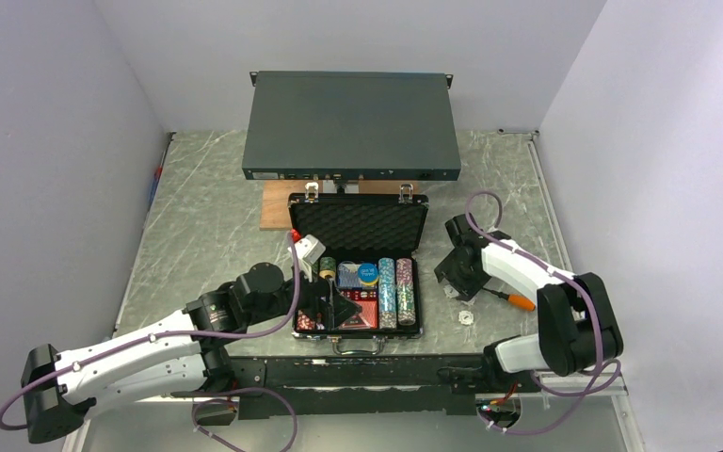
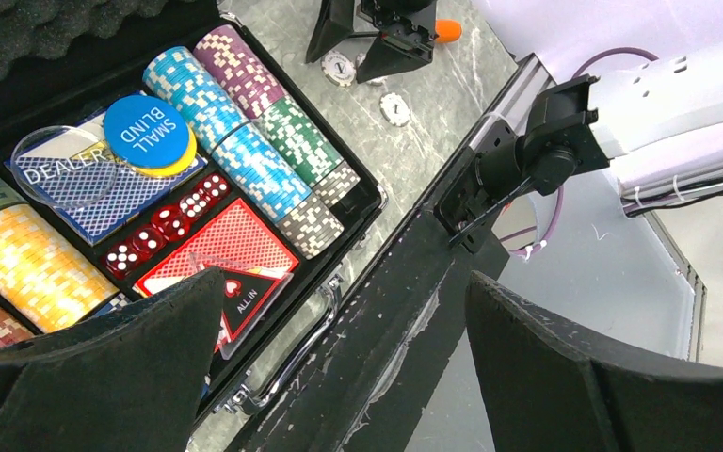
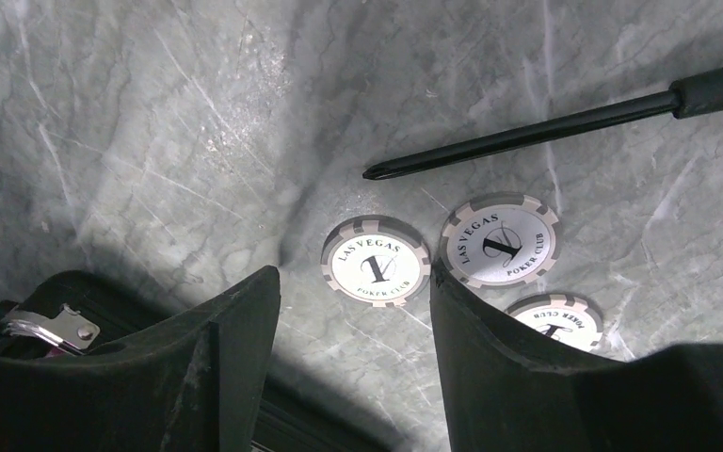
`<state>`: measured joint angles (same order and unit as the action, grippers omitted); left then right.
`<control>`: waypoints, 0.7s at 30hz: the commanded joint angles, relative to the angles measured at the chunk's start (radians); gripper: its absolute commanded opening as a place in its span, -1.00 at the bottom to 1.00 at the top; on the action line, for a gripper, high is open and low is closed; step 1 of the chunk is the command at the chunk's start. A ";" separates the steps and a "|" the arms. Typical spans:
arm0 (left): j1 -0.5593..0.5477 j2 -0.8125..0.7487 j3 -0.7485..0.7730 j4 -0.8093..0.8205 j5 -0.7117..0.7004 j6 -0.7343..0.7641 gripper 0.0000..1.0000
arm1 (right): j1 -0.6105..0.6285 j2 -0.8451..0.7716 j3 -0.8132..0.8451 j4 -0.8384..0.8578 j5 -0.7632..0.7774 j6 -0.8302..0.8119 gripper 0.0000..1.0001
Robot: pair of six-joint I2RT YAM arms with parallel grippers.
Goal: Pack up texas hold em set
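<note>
Currently the briefcase [image 1: 358, 273] lies open at mid-bench [image 1: 207, 217], with its foam-lined lid [image 1: 358, 226] raised on the 12 o'clock side and its handle toward the arm bases. In the top view, chip rows [image 2: 245, 141] fill the tray's 3 o'clock side, with more rows at 9 o'clock. Between them, a blue SMALL BLIND disc [image 2: 147, 132] rests on a yellow disc, and a clear DEALER disc [image 2: 61, 168] sits just beside it. Red dice [image 2: 165, 224] sit in a line next to a red card deck [image 2: 231, 247].

The left fingers [image 2: 122, 377] hover over the tray's 7 o'clock corner, spread wide with nothing between them. One finger overlaps the triangular ALL IN marker [image 2: 245, 303] in the wrist view; contact cannot be told.

The right fingers [image 3: 527, 395] point down at the bench at 3 o'clock of the briefcase, spread apart and pinching nothing. Three loose chips lie flat there. The first chip [image 3: 375, 262] is between the fingers, the second chip [image 3: 500, 241] is just beside it, and the third chip [image 3: 555, 320] is partly hidden by a finger.

The screwdriver [image 3: 527, 137] lies near the chips, its tip clear of them. The rack box [image 1: 351, 127] sits at 12 o'clock of the briefcase, over a wooden board [image 1: 273, 207].
</note>
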<state>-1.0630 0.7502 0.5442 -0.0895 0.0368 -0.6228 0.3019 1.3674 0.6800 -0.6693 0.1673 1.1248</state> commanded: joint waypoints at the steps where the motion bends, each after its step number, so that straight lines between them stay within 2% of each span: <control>1: 0.008 0.006 0.006 0.033 0.009 -0.006 0.98 | -0.010 0.059 -0.008 0.049 0.060 -0.055 0.23; 10: 0.009 0.007 0.013 0.024 0.007 -0.002 0.98 | -0.008 0.099 -0.027 0.057 0.046 -0.079 0.14; 21: 0.011 0.023 0.025 0.019 0.012 0.002 0.98 | -0.009 0.198 0.033 0.005 0.071 -0.102 0.06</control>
<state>-1.0569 0.7609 0.5442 -0.0883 0.0372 -0.6224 0.2993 1.4887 0.7609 -0.7422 0.1551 1.0378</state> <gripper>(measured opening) 0.991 0.534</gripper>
